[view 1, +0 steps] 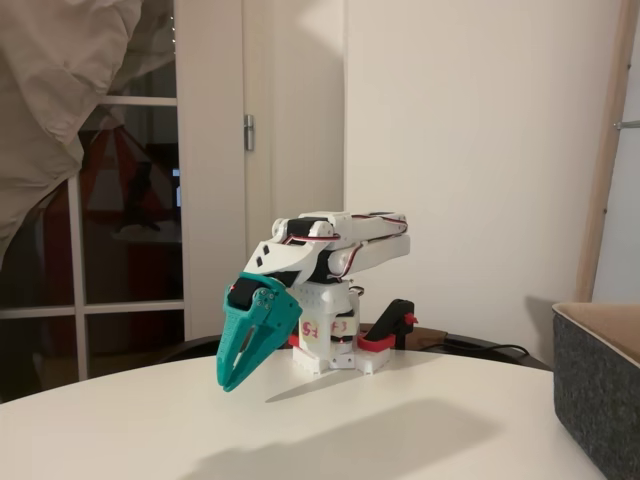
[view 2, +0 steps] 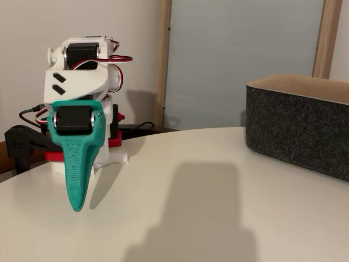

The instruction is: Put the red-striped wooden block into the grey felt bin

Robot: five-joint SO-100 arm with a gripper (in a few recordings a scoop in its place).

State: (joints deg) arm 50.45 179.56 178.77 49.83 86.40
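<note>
Rightward, grey felt bin [view 2: 297,128] on white table [view 2: 218,218], contents hidden, teal gripper [view 1: 229,383] pressed together, tip hanging low.

Arm folded low, nothing in its grip.
I see my teal gripper [view 1: 232,380] pointing down with its tips together just above the white table [view 1: 300,430]; the grey felt bin [view 1: 598,395] sits well apart at the right edge.

Home rm: glazed door w/ handle [view 1: 249,132], draped cloth [view 1: 60,90], round white table [view 1: 330,420]
</note>
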